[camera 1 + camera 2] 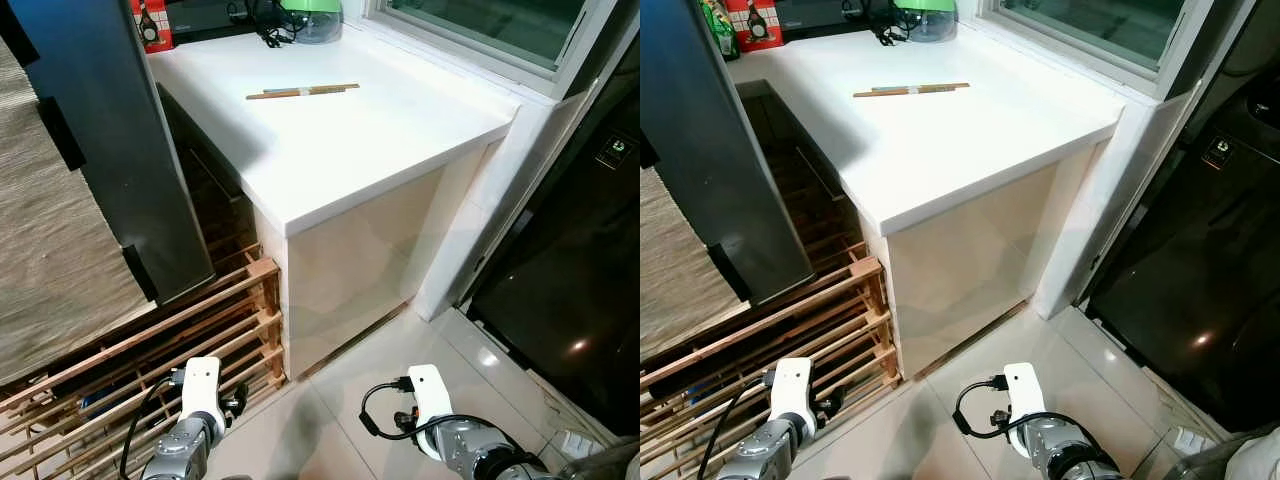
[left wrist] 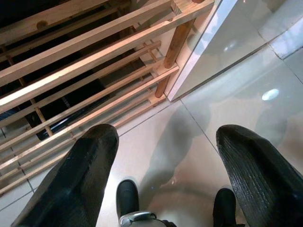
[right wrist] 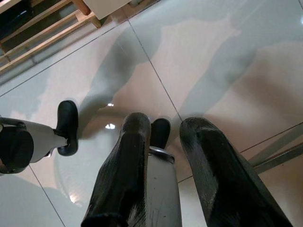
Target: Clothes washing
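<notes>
No writing can be read; on the white desk (image 1: 380, 130) lie chopsticks (image 1: 302, 92), while the left tool (image 2: 165, 184) hangs spread and the right tool (image 3: 161, 165) slightly apart.

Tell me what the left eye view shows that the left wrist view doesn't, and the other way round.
Left eye view alone: the white counter with chopsticks lying on it, and the dark appliance to the right. Left wrist view alone: the left gripper, fingers spread apart and holding nothing, above the robot's black feet. Both share the wooden slatted rack and the glossy tiled floor.
</notes>
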`<state>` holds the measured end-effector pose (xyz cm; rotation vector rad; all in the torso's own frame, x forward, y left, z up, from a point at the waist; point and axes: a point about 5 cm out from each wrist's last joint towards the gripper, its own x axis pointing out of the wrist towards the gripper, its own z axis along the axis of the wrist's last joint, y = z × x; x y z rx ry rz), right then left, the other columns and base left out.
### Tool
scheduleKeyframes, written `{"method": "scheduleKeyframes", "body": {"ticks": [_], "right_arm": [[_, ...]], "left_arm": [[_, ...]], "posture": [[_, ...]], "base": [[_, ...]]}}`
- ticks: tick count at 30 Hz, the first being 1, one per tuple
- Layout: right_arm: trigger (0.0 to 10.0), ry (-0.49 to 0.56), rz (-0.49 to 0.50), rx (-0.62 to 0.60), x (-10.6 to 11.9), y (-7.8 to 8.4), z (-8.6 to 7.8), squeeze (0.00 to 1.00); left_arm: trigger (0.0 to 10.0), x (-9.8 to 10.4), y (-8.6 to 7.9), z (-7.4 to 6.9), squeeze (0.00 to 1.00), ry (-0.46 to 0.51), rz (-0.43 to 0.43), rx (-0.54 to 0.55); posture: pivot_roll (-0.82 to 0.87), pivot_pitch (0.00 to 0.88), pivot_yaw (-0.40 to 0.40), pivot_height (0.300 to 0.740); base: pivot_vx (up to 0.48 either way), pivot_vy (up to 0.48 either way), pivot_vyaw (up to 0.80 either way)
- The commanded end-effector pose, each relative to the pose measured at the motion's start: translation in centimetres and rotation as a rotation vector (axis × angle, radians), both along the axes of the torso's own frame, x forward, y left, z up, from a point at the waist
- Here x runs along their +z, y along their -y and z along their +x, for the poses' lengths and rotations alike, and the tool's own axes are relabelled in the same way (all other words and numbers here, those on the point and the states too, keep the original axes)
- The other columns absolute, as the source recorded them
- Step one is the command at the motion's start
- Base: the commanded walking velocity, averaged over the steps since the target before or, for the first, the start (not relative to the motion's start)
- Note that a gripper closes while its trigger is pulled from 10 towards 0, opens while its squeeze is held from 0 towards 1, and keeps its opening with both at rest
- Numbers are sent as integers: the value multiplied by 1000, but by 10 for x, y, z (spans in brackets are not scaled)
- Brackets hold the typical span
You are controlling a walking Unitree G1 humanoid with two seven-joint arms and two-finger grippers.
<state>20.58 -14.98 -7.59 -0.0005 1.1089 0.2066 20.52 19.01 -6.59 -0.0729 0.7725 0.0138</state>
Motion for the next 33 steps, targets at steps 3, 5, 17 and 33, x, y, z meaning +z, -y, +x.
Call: {"method": "scheduleKeyframes", "body": {"ticks": [3, 5, 17, 33], "right_arm": [[10000, -104, -89, -402, -28, 42, -68, 0], [10000, -112, -143, -324, -27, 49, -68, 0], [10000, 24, -186, -284, -19, 56, -52, 0], [10000, 706, -135, 141, 88, 42, 27, 0]], "left_arm": [[10000, -3, 4, 10, 0, -282, 264, -324], [10000, -10, 19, 1, 0, -306, 248, -356], [10000, -7, 22, 6, 0, -263, 218, -313], [10000, 31, -39, 24, 0, 175, 413, -133]], "posture": [[-150, 0, 153, 740], [-150, 0, 84, 740], [-149, 0, 80, 740], [-90, 0, 6, 740]], "base": [[0, 0, 0], [0, 0, 0], [0, 0, 0], [0, 0, 0]]}}
